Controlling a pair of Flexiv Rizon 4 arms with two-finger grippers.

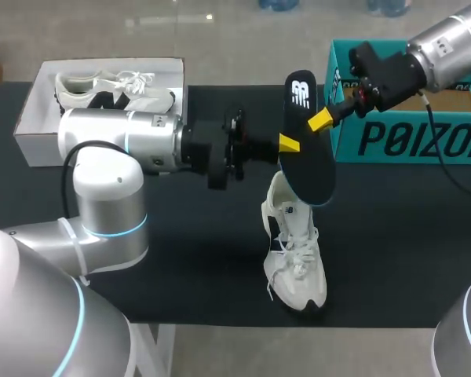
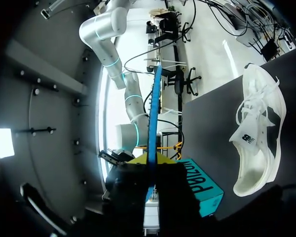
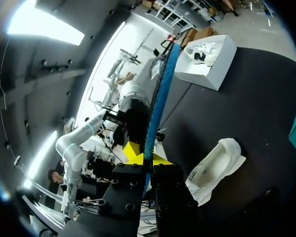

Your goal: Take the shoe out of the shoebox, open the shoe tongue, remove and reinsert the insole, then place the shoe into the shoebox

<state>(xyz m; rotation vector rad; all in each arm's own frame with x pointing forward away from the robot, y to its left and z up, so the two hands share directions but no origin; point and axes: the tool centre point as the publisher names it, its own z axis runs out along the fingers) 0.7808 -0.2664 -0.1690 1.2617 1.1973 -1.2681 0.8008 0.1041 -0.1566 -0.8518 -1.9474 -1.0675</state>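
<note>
Silver, rounded joints of the left robot arm (image 1: 102, 196) fill the near left corner & reach across a black table (image 1: 400, 236). Task looks approx. halfway. The white lace-up sneaker (image 1: 294, 251) is out of its box, resting mid-table w/ toe toward the near edge. Its mouth gapes open in the right wrist view. Its flat black, blue-edged foam insole (image 1: 310, 149) is already out.

That insole is held upright in the air just above the sneaker's heel end, gripped by both arms at once. The left claw (image 1: 289, 143) is closed on its left edge & the right claw (image 1: 320, 119) is closed on it from the far side. Each wrist view shows the thin insole pinched between that claw's yellow tips.

Left to do, judging by this: slide the insole back in, then box the sneaker.

Containers: a white open cardboard shoebox (image 1: 31, 118) at the table's far left holds a second white sneaker (image 1: 114, 90) w/ black trim. A teal cardboard box (image 1: 408, 137) at far right sits partly under the right arm (image 1: 447, 47); its contents can't be made out.
</note>
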